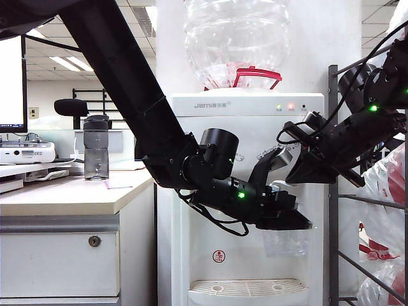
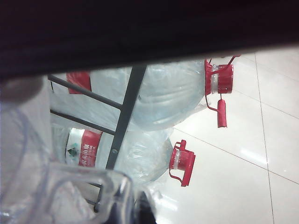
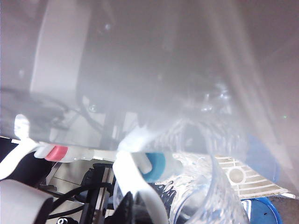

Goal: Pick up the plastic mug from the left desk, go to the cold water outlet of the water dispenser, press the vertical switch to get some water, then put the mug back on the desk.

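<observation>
The clear plastic mug [image 1: 284, 243] hangs under the taps of the white water dispenser [image 1: 242, 108]. My left gripper [image 1: 298, 220] is shut on its handle [image 2: 110, 184], and its tips [image 2: 131, 213] show dark beside the handle in the left wrist view. My right gripper [image 1: 261, 173] comes in from the right, shut, with its tip [image 3: 127, 210] against the white vertical switch [image 3: 138, 179] of the blue-banded cold water outlet [image 3: 156, 165]. The mug's rim [image 3: 210, 196] sits just below that tap. I cannot tell whether water is running. The left desk [image 1: 70, 194] stands at the left.
A smoky-grey bottle [image 1: 95, 148] stands on the desk. The red-banded tap [image 3: 56, 151] sits beside the blue one. A big clear bottle [image 1: 236, 38] tops the dispenser, with the drip grille [image 1: 248, 288] below. A metal rack [image 1: 333, 191] with spare bottles [image 2: 163, 93] stands to the right.
</observation>
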{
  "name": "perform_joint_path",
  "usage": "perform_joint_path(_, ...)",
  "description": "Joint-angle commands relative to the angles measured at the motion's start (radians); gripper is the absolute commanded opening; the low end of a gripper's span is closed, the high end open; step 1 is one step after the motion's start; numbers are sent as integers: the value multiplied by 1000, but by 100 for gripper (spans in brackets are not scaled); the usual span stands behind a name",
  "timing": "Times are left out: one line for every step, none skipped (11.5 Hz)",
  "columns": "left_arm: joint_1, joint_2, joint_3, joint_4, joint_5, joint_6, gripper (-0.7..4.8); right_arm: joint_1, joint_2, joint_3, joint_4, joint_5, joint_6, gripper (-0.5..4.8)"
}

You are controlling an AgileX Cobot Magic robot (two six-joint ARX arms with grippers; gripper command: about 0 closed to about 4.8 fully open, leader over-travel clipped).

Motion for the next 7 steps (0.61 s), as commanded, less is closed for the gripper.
perform_joint_path(-2, -11, 3, 28, 5, 7, -6, 2, 12, -8, -69, 44, -4, -5)
perform_joint_path(-2, -11, 3, 28, 5, 7, -6, 2, 12, -8, -72, 48, -4, -5)
perform_joint_path(-2, -11, 3, 28, 5, 7, -6, 2, 12, -8, -75, 48, -4, -5)
perform_joint_path(-2, -11, 3, 28, 5, 7, -6, 2, 12, -8, -81, 48, -5, -5)
perform_joint_path(-2, -11, 3, 28, 5, 7, -6, 2, 16, -8, -84, 48, -4, -5)
perform_joint_path(-2, -11, 3, 28, 5, 7, -6, 2, 16, -8, -88, 48, -4, -5)
perform_joint_path(-2, -11, 3, 27, 5, 7, -6, 2, 20, -8, -88, 48, -4, -5)
